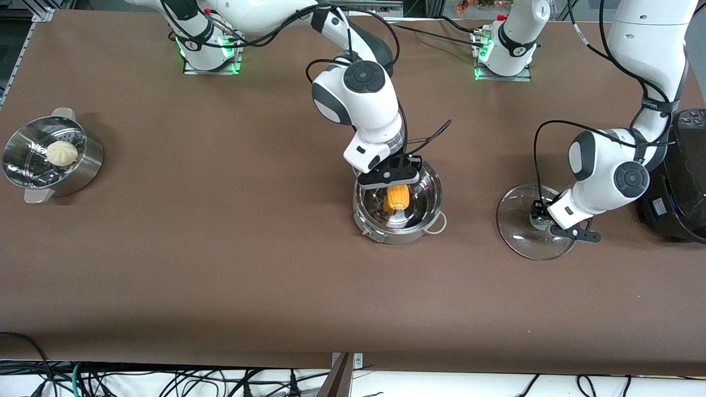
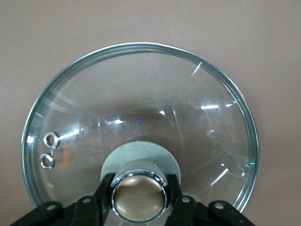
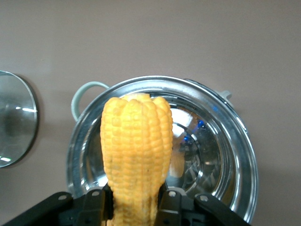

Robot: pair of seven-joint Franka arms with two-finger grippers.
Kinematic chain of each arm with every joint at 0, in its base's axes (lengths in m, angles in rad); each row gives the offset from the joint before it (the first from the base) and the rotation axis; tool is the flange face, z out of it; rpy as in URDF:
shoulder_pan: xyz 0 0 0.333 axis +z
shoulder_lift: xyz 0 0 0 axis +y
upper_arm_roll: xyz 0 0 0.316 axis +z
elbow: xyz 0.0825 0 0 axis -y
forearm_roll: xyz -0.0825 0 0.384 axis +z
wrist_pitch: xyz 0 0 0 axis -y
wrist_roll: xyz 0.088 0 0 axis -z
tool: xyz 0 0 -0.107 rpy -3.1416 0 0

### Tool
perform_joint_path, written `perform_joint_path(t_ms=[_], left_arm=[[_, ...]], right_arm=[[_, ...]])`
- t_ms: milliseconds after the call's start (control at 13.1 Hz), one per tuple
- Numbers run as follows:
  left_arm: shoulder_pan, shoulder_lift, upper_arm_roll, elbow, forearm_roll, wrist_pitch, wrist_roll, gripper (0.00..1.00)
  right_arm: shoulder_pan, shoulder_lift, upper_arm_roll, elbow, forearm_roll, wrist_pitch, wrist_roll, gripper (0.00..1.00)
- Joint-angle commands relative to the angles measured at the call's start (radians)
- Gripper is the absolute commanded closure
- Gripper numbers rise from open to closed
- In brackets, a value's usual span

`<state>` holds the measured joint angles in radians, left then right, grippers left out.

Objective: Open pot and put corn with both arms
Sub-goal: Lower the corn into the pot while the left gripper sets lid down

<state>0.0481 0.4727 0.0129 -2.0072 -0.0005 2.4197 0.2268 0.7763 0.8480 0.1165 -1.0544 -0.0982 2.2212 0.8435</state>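
The steel pot (image 1: 398,235) stands open mid-table. My right gripper (image 1: 396,189) hangs over its mouth, shut on the yellow corn (image 1: 397,198), which points down into the bowl. In the right wrist view the corn (image 3: 136,150) sits between the fingers (image 3: 96,205) above the pot's rim (image 3: 237,141). The glass lid (image 1: 521,240) lies flat on the table beside the pot, toward the left arm's end. My left gripper (image 1: 543,220) is down on it. Its fingers (image 2: 106,190) are opening at both sides of the bronze knob (image 2: 139,197) of the lid (image 2: 141,94).
A perforated steamer bowl (image 1: 33,176) holding a pale bun (image 1: 62,153) stands at the right arm's end of the table. A large black rice cooker (image 1: 684,176) sits at the left arm's end, close to the left arm's wrist.
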Motion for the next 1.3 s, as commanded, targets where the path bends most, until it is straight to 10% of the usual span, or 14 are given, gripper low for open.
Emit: perform_joint_path(t_ms=[0,534,915,1068,1220], left_arm=[[-0.002,0.001,0.010,-0.004,-0.012,0.012,0.011,0.00],[-0.002,-0.193,0.010,-0.140,-0.010,-0.011,0.009,0.00],[0.001,-0.330,0.009,-0.163,-0.009,-0.070,0.014,0.00],[0.001,-0.408,0.009,-0.166,-0.010,-0.097,0.009,0.00],[0.000,-0.492,0.009,-0.162,-0.010,-0.180,0.009,0.00]], right_arm=[[0.011,0.039,-0.005,0.048,-0.034,0.006,0.000,1.00],[0.018,0.111,-0.005,0.047,-0.034,0.081,0.002,1.00],[0.034,0.114,-0.003,0.037,-0.035,0.069,0.005,0.53],[0.035,0.114,-0.003,0.034,-0.035,0.069,0.006,0.00],[0.040,0.112,-0.003,0.030,-0.038,0.069,0.005,0.00]])
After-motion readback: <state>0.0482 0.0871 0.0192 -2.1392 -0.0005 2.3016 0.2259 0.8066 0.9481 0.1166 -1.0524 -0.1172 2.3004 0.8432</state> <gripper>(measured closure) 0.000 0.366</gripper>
